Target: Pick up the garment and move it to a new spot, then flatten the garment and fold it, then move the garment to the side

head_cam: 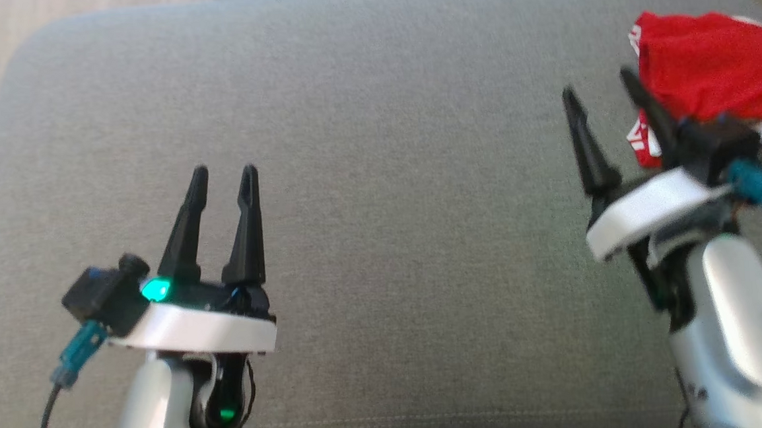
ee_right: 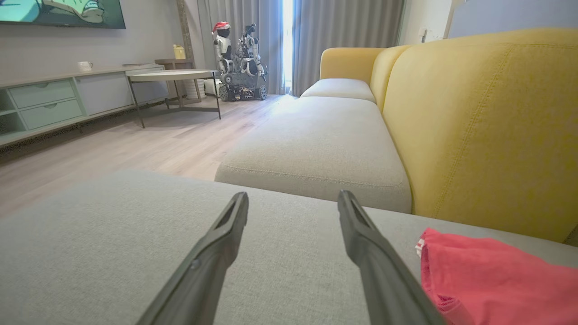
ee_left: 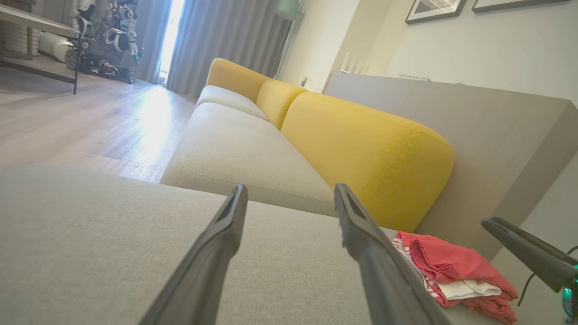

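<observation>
Red jersey point(head_cam: 709, 68) lies folded compactly at 2 o'clock on the grey cushion point(head_cam: 378, 174), just beside my right gripper point(head_cam: 601, 88). Left gripper point(head_cam: 225, 174) at 8 o'clock. Both jaws parted, empty. Fits either awaiting pickup or folded and set aside; keep my fingers from snagging the cloth.

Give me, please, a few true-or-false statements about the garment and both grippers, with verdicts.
1. The garment lies at the right end of the grey cushion. True.
2. The left gripper holds the garment. False: its fingers are open and empty, over bare cushion.
3. The right gripper is open beside the garment. True.
4. The garment is spread out flat. False: it is folded in a stack.
5. The backrest behind the garment is yellow. True.
</observation>
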You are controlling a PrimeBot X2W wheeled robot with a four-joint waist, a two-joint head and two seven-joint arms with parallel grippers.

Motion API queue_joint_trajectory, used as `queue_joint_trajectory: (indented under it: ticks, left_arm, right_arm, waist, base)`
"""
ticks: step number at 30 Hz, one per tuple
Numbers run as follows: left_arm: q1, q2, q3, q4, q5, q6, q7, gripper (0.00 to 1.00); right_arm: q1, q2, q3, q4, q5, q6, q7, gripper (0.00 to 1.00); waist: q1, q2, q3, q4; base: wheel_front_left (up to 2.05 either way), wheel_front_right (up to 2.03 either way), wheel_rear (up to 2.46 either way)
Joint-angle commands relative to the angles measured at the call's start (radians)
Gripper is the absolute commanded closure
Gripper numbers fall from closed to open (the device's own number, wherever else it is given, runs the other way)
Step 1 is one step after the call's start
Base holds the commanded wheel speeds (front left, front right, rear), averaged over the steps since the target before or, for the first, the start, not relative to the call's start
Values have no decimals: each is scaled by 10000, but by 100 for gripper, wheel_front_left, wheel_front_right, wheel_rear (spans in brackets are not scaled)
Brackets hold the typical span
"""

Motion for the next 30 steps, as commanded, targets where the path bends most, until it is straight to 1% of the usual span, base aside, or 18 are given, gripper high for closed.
queue_joint_trajectory:
  ticks: [1, 8, 10, 17, 21, 28, 30]
  left_arm:
    - [-79, 57, 385, -332, 64, 67, -51, 0]
    - [548, 57, 410, -241, 184, 228, -51, 0]
    - [767, 57, 368, -173, 258, 254, -51, 0]
    - [1353, 57, 172, -123, 400, 301, -51, 0]
    - [1470, 57, 204, -319, 425, 463, -51, 0]
    - [1595, 57, 426, -894, 298, 434, -51, 0]
    - [1630, 57, 522, -969, 228, 502, -51, 0]
  right_arm:
    - [-4, 96, 220, -292, -40, -7, -192, 0]
    - [1237, 497, -58, 1, 14, -7, -1337, 0]
    - [1624, 550, -42, 75, -84, -7, -1682, 0]
    - [2708, 622, -632, 162, -248, -7, -2872, 0]
    - [3028, 625, -820, 241, -105, -7, -3159, 0]
    - [3020, 626, -1109, 327, -39, -7, -3393, 0]
    - [2968, 627, -1152, 316, -29, -7, -3431, 0]
  waist:
    - [0, -1, -234, 171]
    - [0, -1, -804, 411]
    - [0, -1, -1003, 416]
    - [0, -1, -1313, 392]
    - [0, -1, -1356, 360]
    - [0, -1, -1383, 265]
    - [0, -1, -1378, 239]
  base:
    - [0, 0, 0]
    - [0, 0, 0]
    - [0, 0, 0]
    - [0, 0, 0]
    - [0, 0, 0]
    - [0, 0, 0]
    - [0, 0, 0]
